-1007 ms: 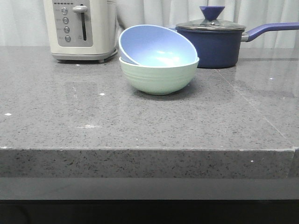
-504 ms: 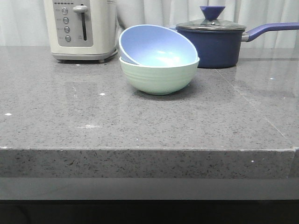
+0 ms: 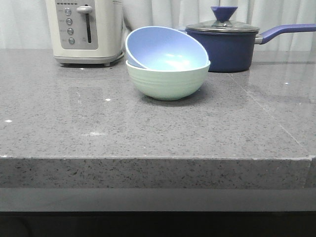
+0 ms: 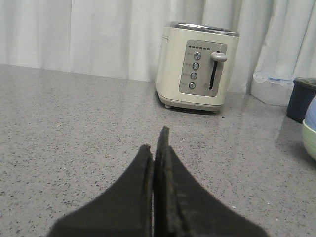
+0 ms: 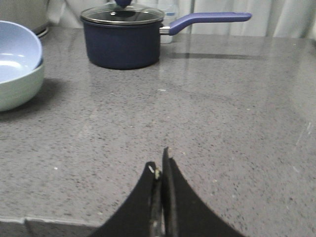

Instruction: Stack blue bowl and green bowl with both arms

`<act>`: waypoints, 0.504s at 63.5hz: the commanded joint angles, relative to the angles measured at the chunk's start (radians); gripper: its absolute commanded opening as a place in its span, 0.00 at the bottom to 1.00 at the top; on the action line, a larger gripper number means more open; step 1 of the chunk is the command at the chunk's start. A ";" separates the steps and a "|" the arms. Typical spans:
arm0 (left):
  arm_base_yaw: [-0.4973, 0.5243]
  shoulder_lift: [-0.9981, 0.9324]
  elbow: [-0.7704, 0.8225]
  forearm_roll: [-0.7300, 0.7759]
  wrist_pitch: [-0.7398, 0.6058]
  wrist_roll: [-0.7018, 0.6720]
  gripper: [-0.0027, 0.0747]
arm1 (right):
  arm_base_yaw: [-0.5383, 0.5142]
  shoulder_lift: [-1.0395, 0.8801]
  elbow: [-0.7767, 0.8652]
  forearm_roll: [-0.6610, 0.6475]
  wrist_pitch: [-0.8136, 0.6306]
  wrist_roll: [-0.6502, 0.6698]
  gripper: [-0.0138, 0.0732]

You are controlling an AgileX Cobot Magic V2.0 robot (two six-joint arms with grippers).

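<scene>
The blue bowl (image 3: 165,49) sits tilted inside the green bowl (image 3: 167,81) on the grey counter, its opening turned toward the front right. Both also show at the edge of the right wrist view, blue bowl (image 5: 15,47) in green bowl (image 5: 17,86). A sliver of the green bowl (image 4: 311,140) shows in the left wrist view. My left gripper (image 4: 157,140) is shut and empty, low over the counter, well away from the bowls. My right gripper (image 5: 159,158) is shut and empty near the counter's front edge. Neither arm shows in the front view.
A cream toaster (image 3: 86,30) stands at the back left, also in the left wrist view (image 4: 197,66). A dark navy saucepan with glass lid (image 3: 224,42) stands behind the bowls to the right, its handle (image 3: 286,30) pointing right. The counter's front edge (image 3: 158,158) runs across.
</scene>
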 commanded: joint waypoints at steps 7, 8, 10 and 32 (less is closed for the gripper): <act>-0.001 -0.017 0.005 -0.007 -0.076 -0.007 0.01 | -0.024 -0.029 0.084 -0.012 -0.219 -0.009 0.09; -0.001 -0.017 0.005 -0.007 -0.076 -0.007 0.01 | -0.024 -0.029 0.090 -0.012 -0.230 -0.009 0.09; -0.001 -0.017 0.005 -0.007 -0.076 -0.007 0.01 | -0.024 -0.029 0.103 -0.012 -0.260 -0.009 0.09; -0.001 -0.017 0.005 -0.007 -0.076 -0.007 0.01 | -0.036 -0.029 0.111 -0.013 -0.272 -0.009 0.09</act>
